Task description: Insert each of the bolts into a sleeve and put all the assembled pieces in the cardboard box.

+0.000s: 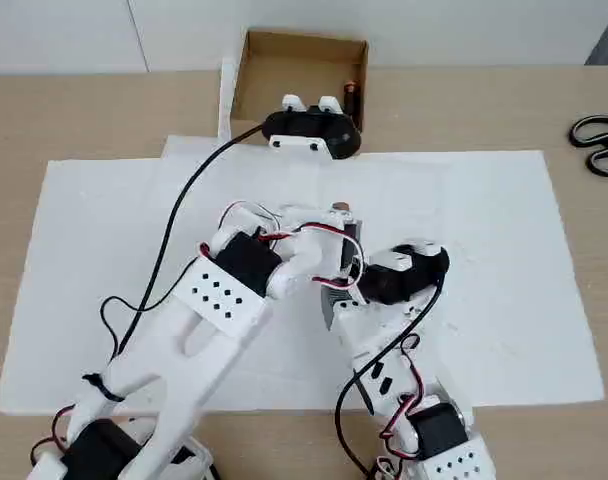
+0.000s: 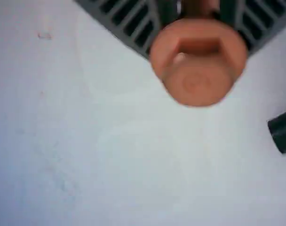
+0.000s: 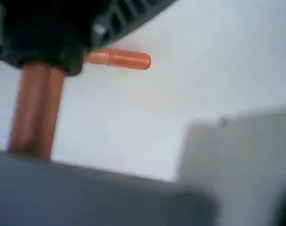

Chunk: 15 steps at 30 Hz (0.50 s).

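- A light wooden tabletop fills the high view, bare along its far side and both ends.
- A large white sheet of paper lies flat across its middle.
- A pair of black-handled scissors rests on the bare wood beyond the paper's right edge.
- A plain white wall panel with one vertical seam stands behind the table.
- The light is even, and the shadows are soft.

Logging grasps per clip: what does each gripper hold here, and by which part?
The left gripper holds an orange bolt on its shank, just behind the head. For the right gripper, a hold cannot be told.
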Tool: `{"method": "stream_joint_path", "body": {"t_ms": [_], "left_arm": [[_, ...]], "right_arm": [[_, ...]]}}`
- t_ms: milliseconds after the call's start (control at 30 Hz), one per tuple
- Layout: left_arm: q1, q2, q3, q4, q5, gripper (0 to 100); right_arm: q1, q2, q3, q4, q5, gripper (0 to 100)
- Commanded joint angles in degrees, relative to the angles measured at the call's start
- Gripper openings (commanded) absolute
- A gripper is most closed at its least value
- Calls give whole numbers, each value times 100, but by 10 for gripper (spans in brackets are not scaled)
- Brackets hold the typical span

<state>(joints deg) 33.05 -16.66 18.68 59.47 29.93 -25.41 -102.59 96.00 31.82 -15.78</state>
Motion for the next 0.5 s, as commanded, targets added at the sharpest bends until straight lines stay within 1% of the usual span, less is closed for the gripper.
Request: {"method": "stream_joint_path", "body": {"t_ms": [0, 400, 467], "left_arm": [[105, -220, -31, 114, 18, 5], [114, -229, 303, 185, 9, 6], [114, -229, 295, 255, 9, 39]], "right_arm": [[31, -119, 44, -101, 62, 4], [31, -119, 44, -101, 62, 4], [31, -119, 44, -101, 62, 4]]}}
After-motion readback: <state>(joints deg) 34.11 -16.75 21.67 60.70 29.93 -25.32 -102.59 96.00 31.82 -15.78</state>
